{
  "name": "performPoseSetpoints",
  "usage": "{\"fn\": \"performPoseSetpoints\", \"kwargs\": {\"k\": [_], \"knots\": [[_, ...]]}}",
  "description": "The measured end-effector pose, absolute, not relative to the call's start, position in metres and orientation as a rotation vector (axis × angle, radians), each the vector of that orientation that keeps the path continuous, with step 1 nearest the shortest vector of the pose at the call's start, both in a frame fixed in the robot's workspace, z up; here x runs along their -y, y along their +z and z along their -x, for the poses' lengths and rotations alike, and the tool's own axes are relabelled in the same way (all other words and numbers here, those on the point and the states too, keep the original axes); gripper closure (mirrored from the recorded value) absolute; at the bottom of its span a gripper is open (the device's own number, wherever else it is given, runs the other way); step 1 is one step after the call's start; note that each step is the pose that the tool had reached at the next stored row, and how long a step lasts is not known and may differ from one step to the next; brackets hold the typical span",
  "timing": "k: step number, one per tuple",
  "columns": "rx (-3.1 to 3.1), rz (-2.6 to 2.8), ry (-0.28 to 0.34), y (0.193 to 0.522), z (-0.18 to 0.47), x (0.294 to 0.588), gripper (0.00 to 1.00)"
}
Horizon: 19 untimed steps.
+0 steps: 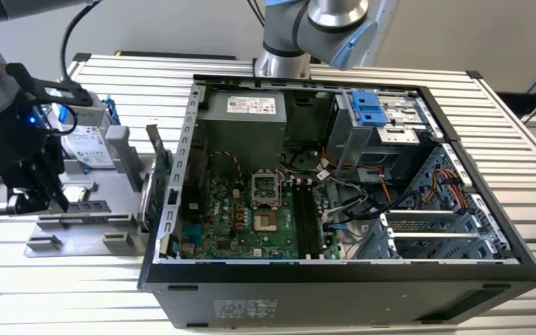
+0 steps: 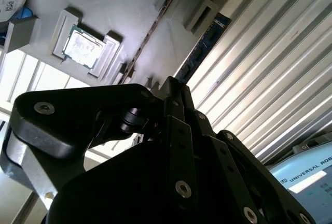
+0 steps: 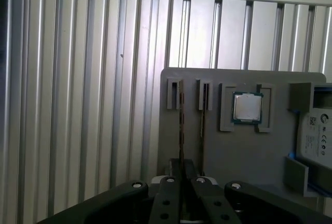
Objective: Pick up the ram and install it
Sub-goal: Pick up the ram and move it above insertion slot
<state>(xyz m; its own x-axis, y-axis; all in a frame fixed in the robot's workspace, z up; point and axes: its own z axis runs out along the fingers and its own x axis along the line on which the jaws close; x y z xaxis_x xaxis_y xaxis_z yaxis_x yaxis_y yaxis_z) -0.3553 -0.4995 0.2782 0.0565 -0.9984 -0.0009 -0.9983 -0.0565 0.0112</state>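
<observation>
My gripper (image 3: 182, 175) sits astride the ram (image 3: 181, 125), which hangs clear of its slot above the grey tray (image 3: 223, 154). It is pinched. I'd keep square to the stick so it won't bind.

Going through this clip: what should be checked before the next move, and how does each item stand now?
1. Ram lifted out of the tray: ok.
2. Tool lined up with the ram in the first wrist view: ok.
3. Grip of the tool on the ram: ok.
4. Gap between the ram and the second stick: ok.
5. Board slots look empty: ok.
6. Side of the case open: ok. Whether the cables are clear of the slots: cannot tell.
</observation>
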Motion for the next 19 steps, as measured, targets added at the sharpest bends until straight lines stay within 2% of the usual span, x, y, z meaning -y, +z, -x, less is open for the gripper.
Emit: {"fn": "performPoseSetpoints", "kwargs": {"k": [19], "knots": [[2.155, -2.279, -0.016, 0.293, 0.355, 0.500, 1.00]]}}
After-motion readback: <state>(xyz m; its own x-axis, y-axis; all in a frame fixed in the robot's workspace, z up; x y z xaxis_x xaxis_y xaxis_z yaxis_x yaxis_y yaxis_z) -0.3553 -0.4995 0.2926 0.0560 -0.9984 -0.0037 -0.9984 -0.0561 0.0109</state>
